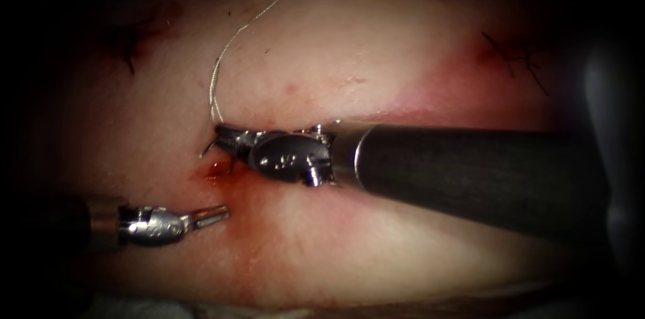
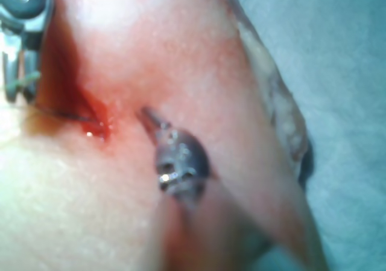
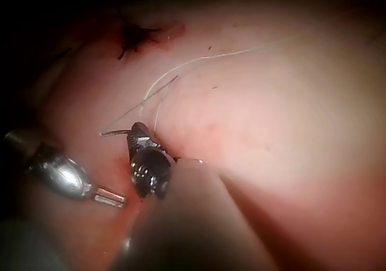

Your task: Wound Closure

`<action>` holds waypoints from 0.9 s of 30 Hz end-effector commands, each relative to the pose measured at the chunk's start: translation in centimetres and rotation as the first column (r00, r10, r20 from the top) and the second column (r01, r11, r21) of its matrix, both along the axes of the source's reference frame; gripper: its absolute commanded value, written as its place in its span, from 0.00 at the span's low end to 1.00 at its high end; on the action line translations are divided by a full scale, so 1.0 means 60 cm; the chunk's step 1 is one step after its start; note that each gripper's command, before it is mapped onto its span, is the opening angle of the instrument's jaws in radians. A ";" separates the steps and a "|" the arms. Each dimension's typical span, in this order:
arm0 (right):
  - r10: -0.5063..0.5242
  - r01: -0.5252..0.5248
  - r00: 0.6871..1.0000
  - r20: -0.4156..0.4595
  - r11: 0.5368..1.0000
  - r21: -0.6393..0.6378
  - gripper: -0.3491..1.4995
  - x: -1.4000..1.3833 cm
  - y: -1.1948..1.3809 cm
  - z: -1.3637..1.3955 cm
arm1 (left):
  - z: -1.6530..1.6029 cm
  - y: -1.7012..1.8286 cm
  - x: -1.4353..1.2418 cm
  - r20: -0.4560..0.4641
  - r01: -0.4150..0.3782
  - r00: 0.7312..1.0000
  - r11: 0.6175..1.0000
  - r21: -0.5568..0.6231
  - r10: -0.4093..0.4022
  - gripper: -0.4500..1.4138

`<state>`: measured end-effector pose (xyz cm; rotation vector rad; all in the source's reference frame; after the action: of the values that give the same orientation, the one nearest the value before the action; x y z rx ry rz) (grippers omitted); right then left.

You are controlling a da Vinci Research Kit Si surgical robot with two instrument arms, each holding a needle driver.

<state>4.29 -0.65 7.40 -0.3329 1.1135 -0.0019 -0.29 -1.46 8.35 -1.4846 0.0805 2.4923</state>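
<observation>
Pale pink tissue (image 1: 376, 43) lies under my two tools, and its cut (image 1: 218, 170) shows as a short reddish slit with red fluid (image 1: 216, 172) pooled in it, just under my right tool's tip.

My right tool (image 1: 225, 138) comes in from the right on its long dark shaft (image 1: 484, 171) and has its jaws apart at the needle (image 1: 208, 150). What I can see of the needle is a short dark piece poking out to the left of the tip, just above the cut; I cannot tell where along its curve the jaws are, nor whether its point is in the tissue. In the right wrist view the same dark piece (image 3: 114, 132) sticks out sideways from the tool (image 3: 137, 135).

Pale thread (image 1: 232, 43) starts at that tool's tip, loops upward over the tissue above the cut and runs off toward the top.

My left tool (image 1: 215, 213) sits below and to the left of the cut, apart from the needle and the thread, with its jaws a narrow crack apart and nothing between them. In the left wrist view its tip (image 2: 149, 117) points at the wet red cut (image 2: 96, 123).

Farther out, dark stitch ends (image 1: 517, 60) mark the tissue at the upper right, and a dark reddened spot (image 1: 131, 43) sits at the upper left.
</observation>
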 end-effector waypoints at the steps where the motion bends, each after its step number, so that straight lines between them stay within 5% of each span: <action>1: -0.008 0.008 1.000 0.005 1.000 0.003 0.00 0.0009 -0.0012 0.0015 | 0.0010 -0.0012 -0.0009 0.002 -0.001 1.000 1.000 0.004 0.001 0.11; 15: 0.056 -0.052 0.997 -0.058 0.996 0.069 0.00 -0.0003 -0.0024 0.0021 | 0.0010 -0.0011 -0.0014 0.000 0.001 1.000 1.000 0.004 -0.001 0.11; 19: 0.110 -0.082 0.984 -0.139 0.977 0.195 0.00 -0.0012 -0.0015 0.0042 | 0.0011 -0.0011 -0.0014 0.001 0.001 1.000 1.000 0.004 -0.001 0.10; 27: 0.139 -0.085 0.979 -0.152 0.945 0.317 0.00 -0.0024 -0.0019 0.0072 | 0.0010 -0.0012 -0.0015 -0.001 -0.001 1.000 1.000 -0.001 0.001 0.09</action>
<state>4.08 -0.70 7.77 -0.1198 1.2435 0.3043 -0.32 -1.45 8.35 -1.4823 0.0869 2.4946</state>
